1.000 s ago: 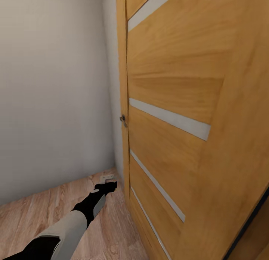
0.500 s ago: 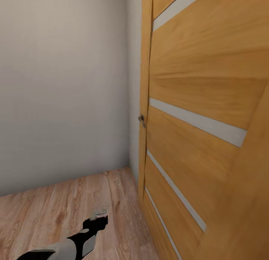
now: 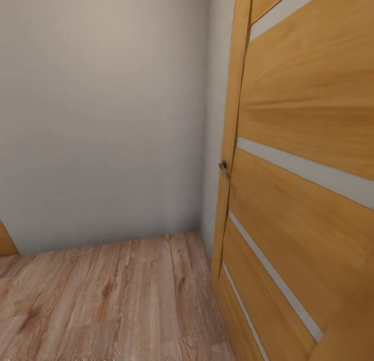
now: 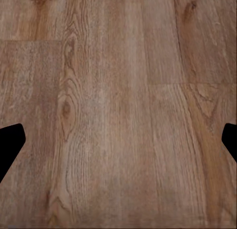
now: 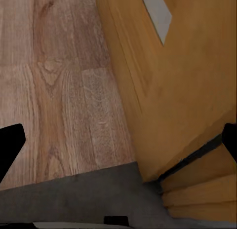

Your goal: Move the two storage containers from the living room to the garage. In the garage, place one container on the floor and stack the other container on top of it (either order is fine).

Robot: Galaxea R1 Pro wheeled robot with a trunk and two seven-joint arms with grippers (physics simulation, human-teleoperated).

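Beside the door (image 3: 306, 184), on plank floor (image 3: 114, 298), I'm in transit — both tools (image 4: 118, 145) (image 5: 118, 150) wide, empty; next, find the containers.

Warm satin wood door (image 3: 306, 111) (pale inlaid strips), matt plaster wall (image 3: 104, 117), grained plank flooring (image 3: 114, 298)

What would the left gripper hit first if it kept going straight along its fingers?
Most likely the wood plank floor: the left gripper points at bare planks with nothing between its open fingertips. How far off is unclear.
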